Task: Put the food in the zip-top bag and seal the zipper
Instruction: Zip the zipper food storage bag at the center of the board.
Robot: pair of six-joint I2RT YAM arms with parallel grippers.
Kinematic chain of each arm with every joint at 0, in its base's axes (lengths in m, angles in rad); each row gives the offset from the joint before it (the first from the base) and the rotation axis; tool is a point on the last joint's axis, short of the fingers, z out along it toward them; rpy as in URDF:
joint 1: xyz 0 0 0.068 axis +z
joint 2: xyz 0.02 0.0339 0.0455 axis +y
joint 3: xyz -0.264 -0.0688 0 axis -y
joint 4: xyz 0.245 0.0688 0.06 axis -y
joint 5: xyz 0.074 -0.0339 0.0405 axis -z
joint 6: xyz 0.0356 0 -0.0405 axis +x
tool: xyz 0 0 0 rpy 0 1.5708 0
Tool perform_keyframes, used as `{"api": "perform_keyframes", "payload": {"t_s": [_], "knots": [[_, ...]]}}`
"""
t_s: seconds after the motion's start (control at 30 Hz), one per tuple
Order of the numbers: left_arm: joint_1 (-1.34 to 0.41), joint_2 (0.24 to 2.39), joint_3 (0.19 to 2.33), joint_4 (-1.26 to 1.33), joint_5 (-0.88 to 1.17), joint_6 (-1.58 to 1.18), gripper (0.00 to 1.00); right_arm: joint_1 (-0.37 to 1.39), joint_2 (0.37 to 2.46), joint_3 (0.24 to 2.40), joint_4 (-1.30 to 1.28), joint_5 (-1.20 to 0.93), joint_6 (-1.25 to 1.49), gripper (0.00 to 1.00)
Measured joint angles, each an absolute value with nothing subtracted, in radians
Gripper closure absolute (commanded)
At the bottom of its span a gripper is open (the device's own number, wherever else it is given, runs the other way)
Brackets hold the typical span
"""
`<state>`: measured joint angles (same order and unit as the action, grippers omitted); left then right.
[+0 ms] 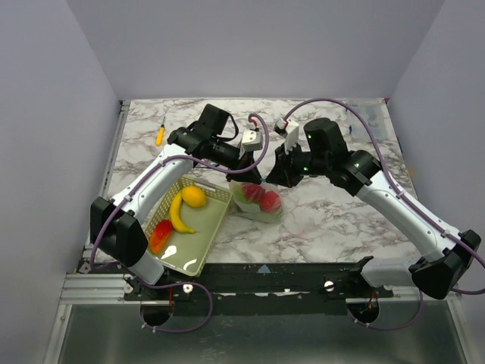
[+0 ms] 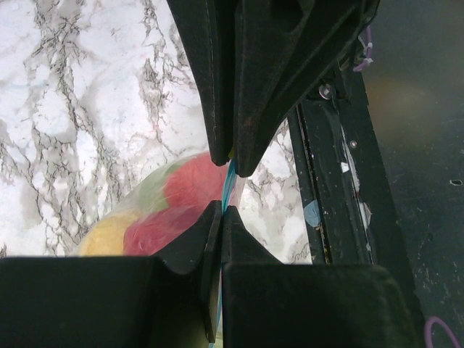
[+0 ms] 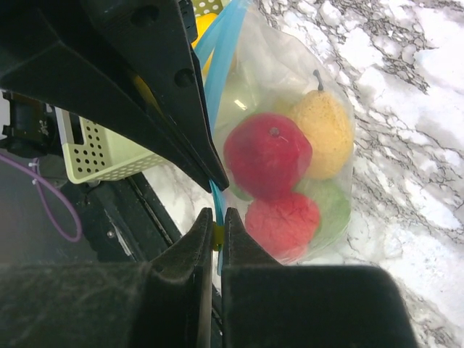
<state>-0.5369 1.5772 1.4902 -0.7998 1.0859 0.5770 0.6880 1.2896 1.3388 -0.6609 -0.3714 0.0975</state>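
The clear zip-top bag (image 1: 258, 202) hangs between my two grippers just right of the basket. It holds food: a red apple (image 3: 267, 154), a yellow pear (image 3: 328, 129), a red fruit (image 3: 283, 221) and a green piece (image 3: 332, 204). My left gripper (image 1: 246, 176) (image 2: 222, 210) is shut on the light-blue zipper (image 2: 230, 183) at the bag's rim. My right gripper (image 1: 274, 176) (image 3: 217, 216) is shut on the same zipper (image 3: 221, 54), with a small yellow slider pinched between its tips. More food lies in the basket: a lemon (image 1: 194, 196), a banana (image 1: 179, 214) and a red fruit (image 1: 160, 236).
The pale green mesh basket (image 1: 203, 241) stands at the front left, close beside the bag; its corner shows in the right wrist view (image 3: 101, 152). A small orange-and-yellow item (image 1: 160, 136) lies at the back left. The black frame rail (image 1: 258, 277) runs along the near table edge.
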Motion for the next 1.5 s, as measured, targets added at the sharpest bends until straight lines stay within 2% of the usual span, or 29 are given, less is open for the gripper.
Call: {"api": "perform_keyframes", "payload": {"t_s": [0.77,0.83,1.03,1.1,1.3,1.5], "knots": [[-0.536,1.581,1.492,-0.848,1.086,0.607,1.0,0.702,1.385,1.403,-0.684,-0.406,0.078,0.99],[-0.533,1.581,1.492,-0.849,1.085,0.61,1.0,0.702,1.382,1.385,-0.656,-0.416,0.087,0.94],[-0.533,1.581,1.492,-0.854,1.086,0.613,1.0,0.704,1.335,1.308,-0.565,-0.414,0.137,0.68],[-0.536,1.581,1.492,-0.852,1.095,0.613,1.0,0.706,1.315,1.299,-0.563,-0.393,0.154,0.62],[-0.546,1.581,1.492,-0.839,1.109,0.613,1.0,0.708,1.267,1.325,-0.648,-0.323,0.171,0.59],[-0.545,1.581,1.494,-0.839,1.111,0.613,1.0,0.708,1.272,1.374,-0.807,-0.318,0.136,0.63]]}}
